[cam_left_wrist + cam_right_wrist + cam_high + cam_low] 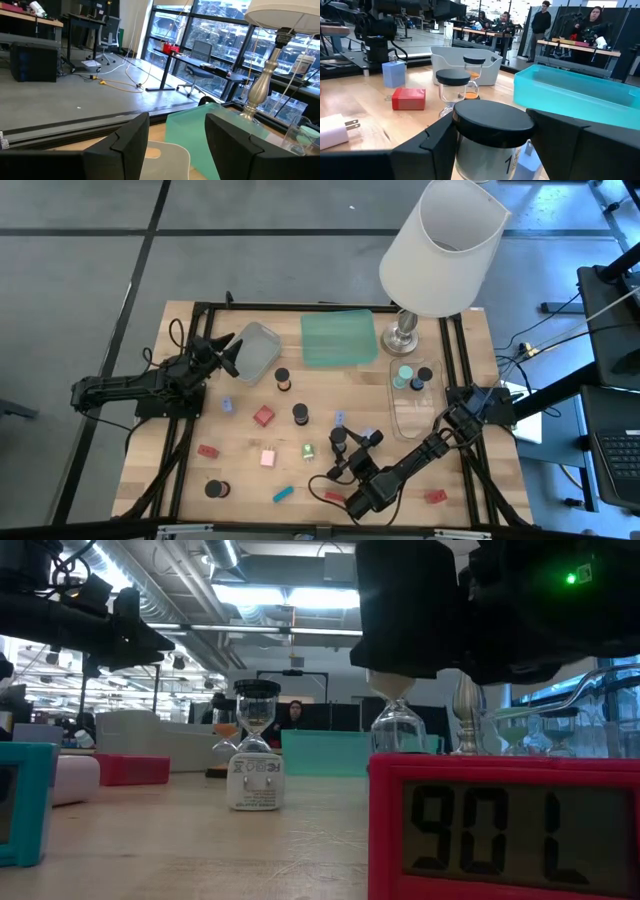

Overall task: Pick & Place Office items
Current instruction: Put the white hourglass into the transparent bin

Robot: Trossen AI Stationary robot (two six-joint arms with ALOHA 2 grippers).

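Office items lie scattered over the counter [330, 385]. Left tool [228, 352] hovers at the grey tray [257, 350], about ten o'clock on the counter, its fingers [131, 141] parted on nothing. Right tool [352, 442], near five o'clock, has its fingers [437, 141] on either side of a black-capped hourglass [491, 134] bearing a "1". A red timer [503, 827] reads "90L".

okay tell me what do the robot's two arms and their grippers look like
Both arms are dark, nearly black, built of jointed segments with black cables looping off them. The left gripper and right gripper each end in two broad, flat, angular black fingers. A small green light glows on the dark housing in the low view.
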